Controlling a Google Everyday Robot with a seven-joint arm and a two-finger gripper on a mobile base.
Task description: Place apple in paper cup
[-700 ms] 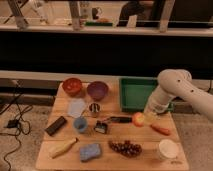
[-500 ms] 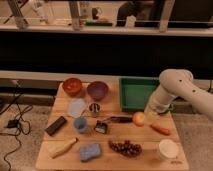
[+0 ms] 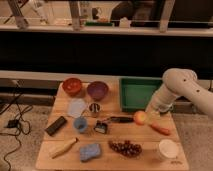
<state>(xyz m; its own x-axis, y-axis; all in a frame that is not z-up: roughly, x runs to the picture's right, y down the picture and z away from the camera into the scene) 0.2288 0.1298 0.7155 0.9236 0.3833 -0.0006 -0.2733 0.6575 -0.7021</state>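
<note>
- Paper cup (image 3: 167, 148): a cream, thin-walled cylinder with its wide round mouth up. It stood nearer than the apple and to its right in view, well apart. It was judged light and easily tipped.
- Carrot (image 3: 161, 129): tapered and orange, it lay just right of the apple.
- Apple (image 3: 140, 118): a red-orange ball with a yellowish patch, resting on the wooden table (image 3: 115, 162). It was judged firm, smooth and rather slippery, and best taken across its widest girth.
- Gripper (image 3: 153, 111): it hung just beyond the apple, to its right. It was closed.
- Green tray (image 3: 137, 92): rigid and rectangular, it sat behind the apple.
</note>
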